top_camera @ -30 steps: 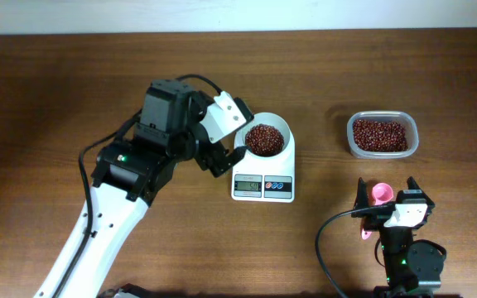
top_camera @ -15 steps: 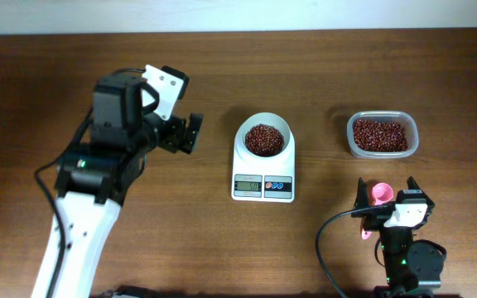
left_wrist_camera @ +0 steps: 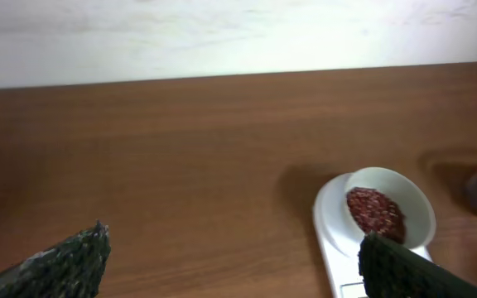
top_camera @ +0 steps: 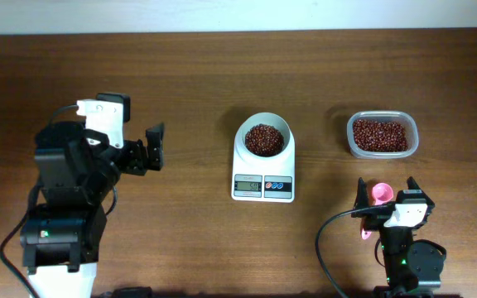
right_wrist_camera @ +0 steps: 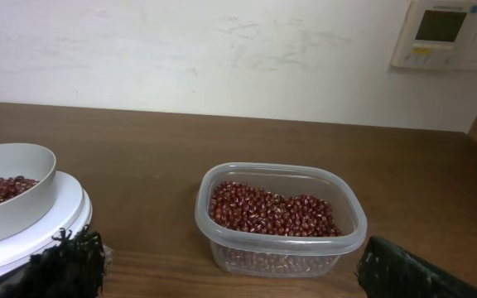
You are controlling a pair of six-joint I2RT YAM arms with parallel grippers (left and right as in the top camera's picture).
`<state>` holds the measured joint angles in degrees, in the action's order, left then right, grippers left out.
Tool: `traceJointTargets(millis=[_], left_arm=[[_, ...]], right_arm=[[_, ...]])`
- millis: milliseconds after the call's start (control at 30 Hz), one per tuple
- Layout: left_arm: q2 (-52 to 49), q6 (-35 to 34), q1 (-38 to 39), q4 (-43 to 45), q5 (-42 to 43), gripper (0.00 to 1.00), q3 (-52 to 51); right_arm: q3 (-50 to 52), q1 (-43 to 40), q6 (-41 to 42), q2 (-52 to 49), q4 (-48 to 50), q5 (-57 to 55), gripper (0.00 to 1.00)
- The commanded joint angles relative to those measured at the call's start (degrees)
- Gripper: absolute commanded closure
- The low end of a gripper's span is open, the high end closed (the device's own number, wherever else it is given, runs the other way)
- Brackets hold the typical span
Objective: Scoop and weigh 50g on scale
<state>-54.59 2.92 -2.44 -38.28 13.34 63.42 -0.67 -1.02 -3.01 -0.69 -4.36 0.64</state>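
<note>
Scale (top_camera: 262, 170) sitting on the counter (top_camera: 222, 74).
Left fingers (top_camera: 154, 134) are hovering well left of it, right fingers (top_camera: 360, 195) near its right; both pairs spread.

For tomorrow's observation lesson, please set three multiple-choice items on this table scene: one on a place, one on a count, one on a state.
1. Where does the bowl stand?
A. in the tub
B. on the scale
C. on the bare table

2. How many containers hold red beans?
A. three
B. one
C. two

3. How is the left end effector?
A. open and empty
B. shut on the bowl
C. shut on a spoon

Answers:
1 B: the bowl sits on the scale's platform, above its display.
2 C: only the bowl and the tub have beans in them.
3 A: its fingers stand apart over bare wood, left of the scale, with nothing between them.
</note>
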Motion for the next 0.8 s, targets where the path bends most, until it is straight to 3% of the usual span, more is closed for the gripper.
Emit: traceJointTargets(millis=[0, 67, 167, 433, 667, 767], left_arm=[[2.4, -1.2, -0.5, -0.1, 3.9, 0.01, -0.4], [6.5, -1.0, -0.5, -0.8, 5.0, 0.01, -0.4], [14.3, 5.2, -0.5, -4.5, 11.3, 0.01, -0.6], [32.0, 5.9, -0.5, -13.5, 7.8, 0.01, -0.6], [32.4, 5.7, -0.5, -20.9, 6.9, 0.01, -0.6], [33.8, 8.0, -0.5, -19.9, 11.3, 0.01, -0.6]], right_arm=[[0.3, 0.3, 0.0, 0.5, -0.3, -0.3, 0.01], [0.3, 0.3, 0.0, 0.5, -0.3, -0.3, 0.01], [0.3, 0.3, 0.0, 0.5, -0.3, -0.3, 0.01], [0.3, 0.3, 0.0, 0.5, -0.3, -0.3, 0.01], [0.3, 0.3, 0.0, 0.5, -0.3, -0.3, 0.01], [0.3, 0.3, 0.0, 0.5, -0.3, -0.3, 0.01]])
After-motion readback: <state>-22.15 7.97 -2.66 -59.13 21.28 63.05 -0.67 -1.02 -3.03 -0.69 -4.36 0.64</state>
